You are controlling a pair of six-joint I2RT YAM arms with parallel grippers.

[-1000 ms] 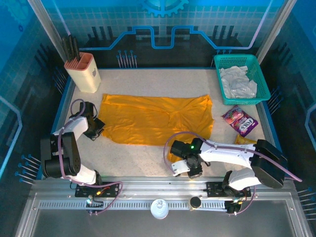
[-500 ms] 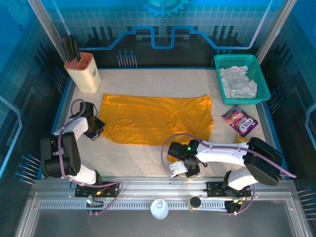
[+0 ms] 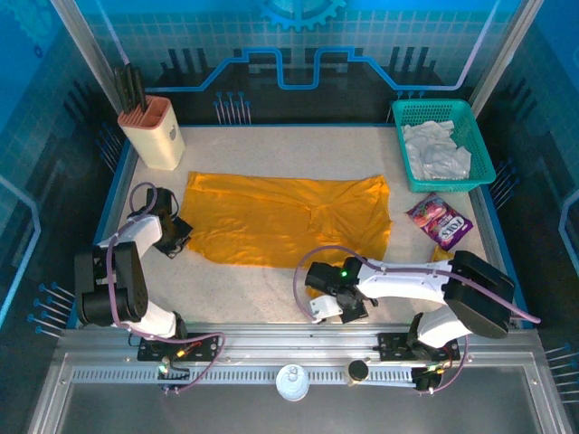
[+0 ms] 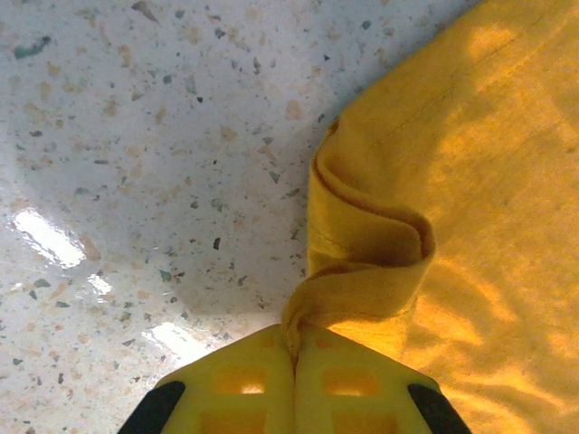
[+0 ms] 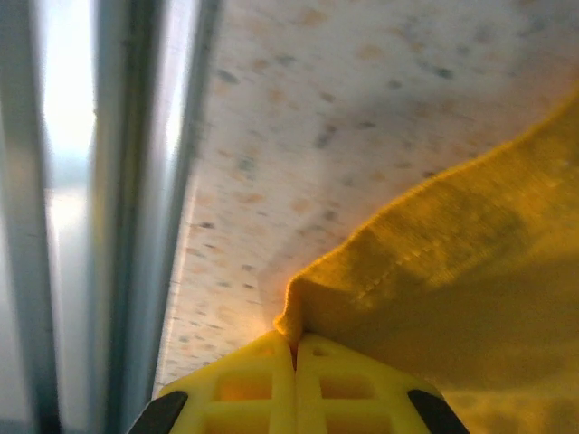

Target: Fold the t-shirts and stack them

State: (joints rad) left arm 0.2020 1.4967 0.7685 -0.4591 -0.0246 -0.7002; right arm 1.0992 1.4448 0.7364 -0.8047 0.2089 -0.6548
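1. The left claw (image 4: 294, 354) is pressed together on a bunched fold of the orange shirt (image 3: 280, 217). The cloth curls up out of its pads towards 12 o'clock in the wrist view.
2. The right claw (image 5: 294, 351) is likewise pinched shut on a stitched hem of the same shirt, with the cloth running off towards 3 o'clock.
3. Seen from above, the orange shirt lies spread across the middle of the table (image 3: 253, 289). The left claw holds it at about its 8 o'clock corner and the right claw at about 5 o'clock, where a small tongue of cloth reaches towards the near edge.
4. The step in hand looks like the first fold, so the left claw should stay put on its corner while the right claw lifts its bit of cloth only high enough to clear the table.
5. The right claw should then carry that bit inward onto the shirt at an even pace, keeping the cloth taut between the claws so no crease forms.
6. The right claw sits just beside the metal rail (image 5: 109, 199) at the near edge and needs to rise before it travels.
7. Both grips are thin pinches and a jerk could pull the hem free.
8. The pale shirt (image 3: 436, 152) waits crumpled in the basket (image 3: 432, 102) at 2 o'clock, with the purple packet (image 3: 441, 221) just below it, clear of the fold's path.
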